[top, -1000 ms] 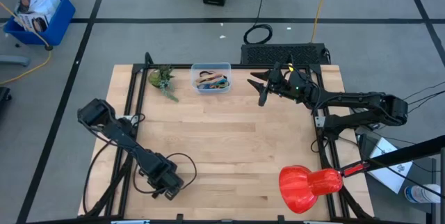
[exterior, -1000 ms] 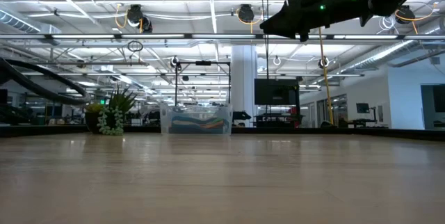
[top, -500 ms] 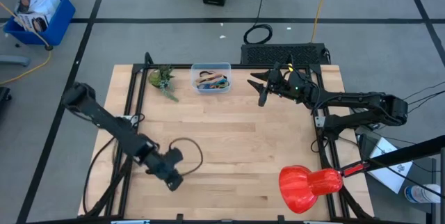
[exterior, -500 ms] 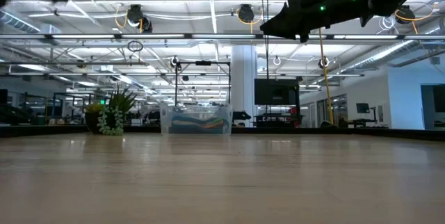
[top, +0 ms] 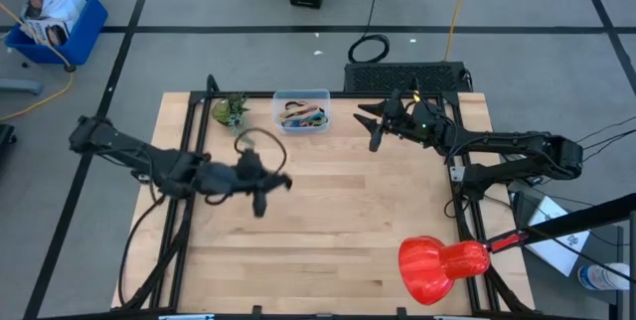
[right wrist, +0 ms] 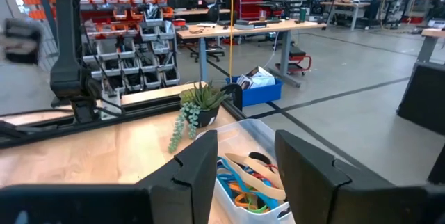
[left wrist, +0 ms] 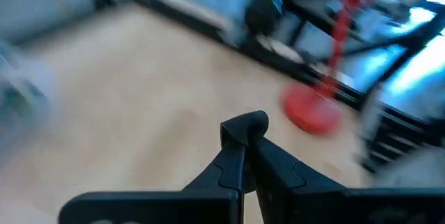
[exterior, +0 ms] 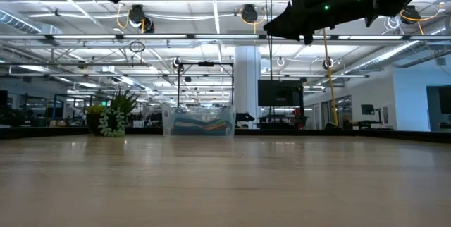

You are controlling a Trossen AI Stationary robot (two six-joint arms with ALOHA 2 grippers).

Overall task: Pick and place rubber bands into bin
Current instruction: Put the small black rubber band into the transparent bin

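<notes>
Clear bin (top: 302,111) of rubber bands (right wrist: 245,177), left pincer (left wrist: 243,128) closed, right pincer (right wrist: 243,156) part open.

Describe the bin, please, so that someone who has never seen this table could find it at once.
On the wooden table, look along the far edge, near its middle. The bin is the small clear plastic tub there, between the little potted plant and the open right gripper that hovers beside it. It alone holds a tangle of coloured rubber bands.
</notes>
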